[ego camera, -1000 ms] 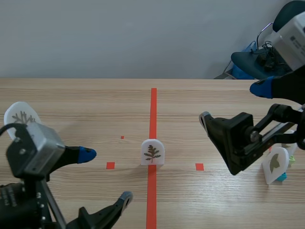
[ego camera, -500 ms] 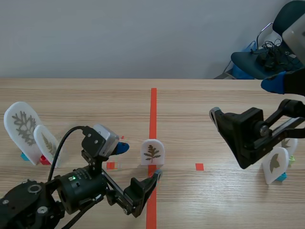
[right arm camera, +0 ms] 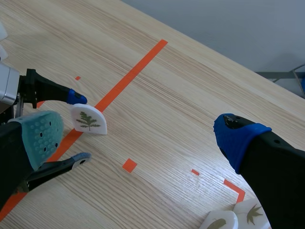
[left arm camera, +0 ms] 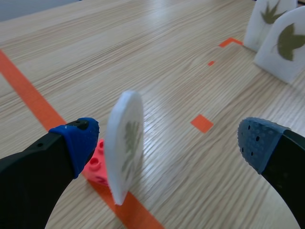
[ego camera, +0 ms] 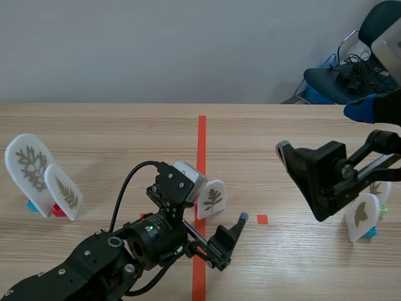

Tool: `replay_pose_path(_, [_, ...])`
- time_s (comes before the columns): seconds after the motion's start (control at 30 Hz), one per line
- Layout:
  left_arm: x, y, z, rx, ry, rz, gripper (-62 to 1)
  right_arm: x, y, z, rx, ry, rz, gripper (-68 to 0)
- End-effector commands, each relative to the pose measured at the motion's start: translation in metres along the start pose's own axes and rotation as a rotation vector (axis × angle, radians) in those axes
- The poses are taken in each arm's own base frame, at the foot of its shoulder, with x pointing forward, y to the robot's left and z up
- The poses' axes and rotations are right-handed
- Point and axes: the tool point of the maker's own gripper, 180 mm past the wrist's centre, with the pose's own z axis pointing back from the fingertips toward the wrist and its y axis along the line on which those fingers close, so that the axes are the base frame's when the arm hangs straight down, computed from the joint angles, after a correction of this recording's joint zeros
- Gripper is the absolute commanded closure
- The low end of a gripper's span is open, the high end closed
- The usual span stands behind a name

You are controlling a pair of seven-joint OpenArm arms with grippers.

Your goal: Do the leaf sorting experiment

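Note:
A small white card with a pressed fern-like leaf (ego camera: 213,199) stands on a red brick (left arm camera: 95,164) on the orange-red centre line. My left gripper (ego camera: 216,204) is open around it. In the left wrist view the card (left arm camera: 125,143) stands edge-on between the fingers, close to the one beside the brick, and contact is unclear. My right gripper (ego camera: 322,132) hangs open, raised above the table's right side, holding nothing. In the right wrist view the card (right arm camera: 88,120) lies far below, with the left arm's fingers on either side of it.
Two leaf cards (ego camera: 28,163) (ego camera: 64,191) stand at the table's left on coloured bricks. Two more cards (ego camera: 362,216) (ego camera: 379,188) stand at the right, under my right arm. A chair (ego camera: 338,78) stands beyond the table's far right corner.
My left arm swept from the lower left to the centre and now brackets the middle card, which shifted slightly right and turned. The right arm shifted a little, then held still.

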Motion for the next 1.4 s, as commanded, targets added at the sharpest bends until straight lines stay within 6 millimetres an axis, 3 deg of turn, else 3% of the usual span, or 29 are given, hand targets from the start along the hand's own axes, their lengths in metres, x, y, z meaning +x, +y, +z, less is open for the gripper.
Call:
replay_pose_path(0.0, [0.015,0.009,0.0,0.042,-0.065,-0.016,-61.0,0.006,-0.004,0.0,-0.012,-0.021,0.008,-67.9])
replay_pose_path(0.07, [0.017,0.014,-0.002,0.075,-0.076,-0.022,-59.2,0.006,-0.004,0.0,-0.012,-0.021,0.008,-67.9])
replay_pose_path(0.2, [0.016,0.01,-0.005,0.072,-0.076,-0.011,-48.3,0.006,-0.004,0.0,-0.012,-0.021,0.008,-67.9])
replay_pose_path(0.47, [0.024,0.005,-0.02,0.07,-0.094,0.004,-45.9,0.006,-0.004,0.0,-0.012,-0.022,0.007,-67.9])
replay_pose_path(0.73, [0.006,0.021,-0.024,0.122,-0.037,-0.016,-23.1,0.006,-0.004,0.0,-0.011,-0.022,0.006,-67.9])
replay_pose_path(0.83, [-0.003,0.023,-0.018,0.124,-0.016,-0.019,-14.0,0.006,-0.004,0.0,-0.012,-0.024,0.001,-67.9])
replay_pose_path(0.97, [-0.009,0.023,-0.009,0.124,0.019,-0.027,-10.0,0.006,-0.004,0.0,-0.013,-0.025,0.0,-67.9])
replay_pose_path(1.07, [0.001,0.018,0.0,0.12,0.033,-0.031,-10.0,0.006,-0.004,0.0,-0.013,-0.025,0.0,-67.9])
replay_pose_path(1.2, [0.031,0.02,0.021,0.149,-0.007,0.01,-10.0,0.006,-0.004,0.0,-0.013,-0.025,0.0,-67.9])
replay_pose_path(1.27, [0.04,0.029,0.036,0.191,-0.007,0.002,-10.0,0.006,-0.004,0.0,-0.012,-0.025,0.0,-67.9])
replay_pose_path(1.37, [0.041,0.061,0.066,0.339,-0.002,0.044,-10.0,0.006,-0.004,0.0,-0.012,-0.025,0.0,-67.9])
